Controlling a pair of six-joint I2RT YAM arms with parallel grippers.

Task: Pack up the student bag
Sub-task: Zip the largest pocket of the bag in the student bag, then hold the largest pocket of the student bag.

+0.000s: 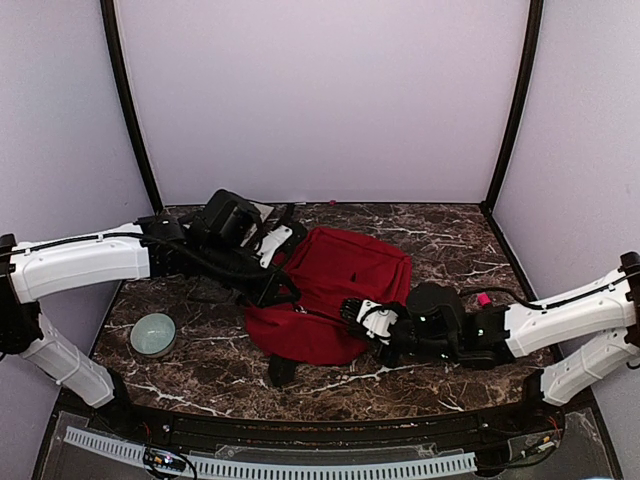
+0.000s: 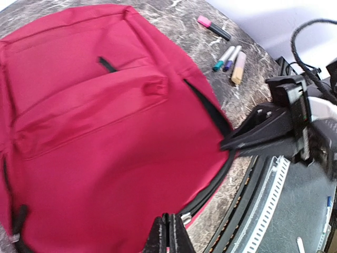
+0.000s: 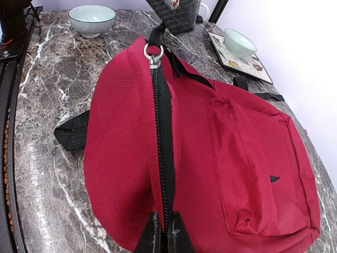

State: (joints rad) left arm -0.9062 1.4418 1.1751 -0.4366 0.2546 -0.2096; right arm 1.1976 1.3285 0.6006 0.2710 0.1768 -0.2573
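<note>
**Red student bag [image 1: 345, 272] pinched at both ends of its zip**

Red cloth lies partly lifted in the middle of the marble table [image 1: 200, 372], front pocket [image 3: 247, 163] turned up. Seen from above, the bag's long axis runs on a slant, from the corner nearest the arms' bases up to its far right corner. The black zip [image 3: 160, 137] follows the bag's near edge, and I cannot tell whether it is done up all the way.

The left arm comes in low from the bag's left, forearm almost level, wrist bent down onto the near-left end of the zip. The left gripper [image 2: 169, 234] has its fingers pressed together there, nipping the black tab above the metal ring [image 3: 153, 50] of the zip pull.

The right arm lies low along the table from the bag's right and points leftward at it. The right gripper [image 3: 162, 234] is clamped tight on the zip line at the opposite end, red cloth bulging on either side of its tips.

A black strap [image 3: 72, 132] pokes out from under the bag. A pale bowl [image 1: 153, 334] sits well to the bag's left, and a few markers [image 2: 227, 57] lie to its right.
</note>
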